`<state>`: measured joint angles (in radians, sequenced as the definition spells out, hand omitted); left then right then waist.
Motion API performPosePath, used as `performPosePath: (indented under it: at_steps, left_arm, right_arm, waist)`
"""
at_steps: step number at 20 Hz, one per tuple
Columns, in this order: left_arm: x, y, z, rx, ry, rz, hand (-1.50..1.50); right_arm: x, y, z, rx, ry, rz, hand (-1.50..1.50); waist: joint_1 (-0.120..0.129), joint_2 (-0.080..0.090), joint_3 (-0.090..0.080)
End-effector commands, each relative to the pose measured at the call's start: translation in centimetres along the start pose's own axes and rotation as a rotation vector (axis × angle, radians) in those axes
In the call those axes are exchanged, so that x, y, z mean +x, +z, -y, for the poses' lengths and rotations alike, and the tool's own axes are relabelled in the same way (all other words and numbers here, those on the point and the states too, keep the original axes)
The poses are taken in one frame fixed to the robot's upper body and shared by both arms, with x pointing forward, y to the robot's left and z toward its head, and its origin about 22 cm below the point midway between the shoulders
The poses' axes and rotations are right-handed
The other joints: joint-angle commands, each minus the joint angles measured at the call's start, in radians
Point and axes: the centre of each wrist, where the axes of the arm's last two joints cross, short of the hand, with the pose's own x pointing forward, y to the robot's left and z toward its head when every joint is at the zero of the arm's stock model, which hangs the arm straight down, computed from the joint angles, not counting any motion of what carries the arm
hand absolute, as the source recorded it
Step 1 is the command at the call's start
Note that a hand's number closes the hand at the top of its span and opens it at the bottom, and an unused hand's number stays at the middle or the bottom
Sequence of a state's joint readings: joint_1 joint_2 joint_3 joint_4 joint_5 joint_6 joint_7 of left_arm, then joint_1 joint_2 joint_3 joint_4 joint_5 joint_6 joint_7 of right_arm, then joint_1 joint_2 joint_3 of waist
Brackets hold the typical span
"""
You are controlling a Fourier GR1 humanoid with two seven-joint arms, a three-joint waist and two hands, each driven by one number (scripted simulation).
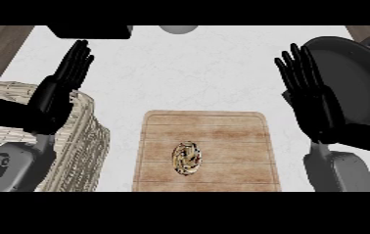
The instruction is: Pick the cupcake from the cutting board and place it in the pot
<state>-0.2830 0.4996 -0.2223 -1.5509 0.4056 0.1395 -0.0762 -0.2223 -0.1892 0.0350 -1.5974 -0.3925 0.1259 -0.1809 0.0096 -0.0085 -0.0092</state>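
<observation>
Wooden cutting board (206,150), plank-grained, rounded corners, carrying cupcake (186,158) near centre, swirled top. Dark round pot (350,81) at right edge, behind right hand (312,98). Woven basket (80,140) at left. Left hand (61,88) and right hand flat, fingers straight, holding nothing.

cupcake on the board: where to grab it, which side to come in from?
Probably by its sides, fingers and thumb across the narrow width of the cupcake, coming from above. It sits alone mid cutting board with bare wood all round. The right hand, open, is on the pot side, so it suits.
</observation>
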Motion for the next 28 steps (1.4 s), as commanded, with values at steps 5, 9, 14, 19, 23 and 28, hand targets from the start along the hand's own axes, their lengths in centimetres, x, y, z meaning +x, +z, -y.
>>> performPosePath:
  at_steps: [5,9,14,19,23,28]
  left_arm:
    - [-3.5,3.9,-5.4,0.229,-0.217,-0.283,0.0]
    - [-4.1,4.6,-6.0,0.26,-0.221,-0.378,0.0]
    - [-5.3,5.8,-6.0,0.284,-0.262,-0.427,0.0]
    - [-4.9,5.7,-5.5,0.266,-0.259,-0.412,0.0]
    - [-5.3,5.4,-5.1,0.258,-0.253,-0.417,0.0]
    - [-5.1,4.3,-4.3,0.226,-0.254,-0.395,0.0]
  right_arm:
    - [-2.6,5.8,2.3,-0.197,0.291,-0.524,1.5]
    - [3.0,4.2,5.7,-0.189,0.879,-0.266,-1.5]
    - [1.6,7.2,0.8,-0.185,0.897,-0.184,-1.5]
    - [1.4,9.3,-2.9,-0.076,0.938,-0.297,-1.5]
    - [2.3,8.3,-4.1,0.008,1.014,-0.396,-1.5]
    - [3.1,6.7,-6.8,0.122,1.075,-0.515,-1.5]
  waist:
    - [0.004,0.015,0.003]
    - [-0.016,-0.006,-0.004]
    - [-0.031,-0.006,0.005]
    - [-0.009,-0.005,0.003]
    - [0.011,0.006,0.0]
    - [0.038,0.016,-0.001]
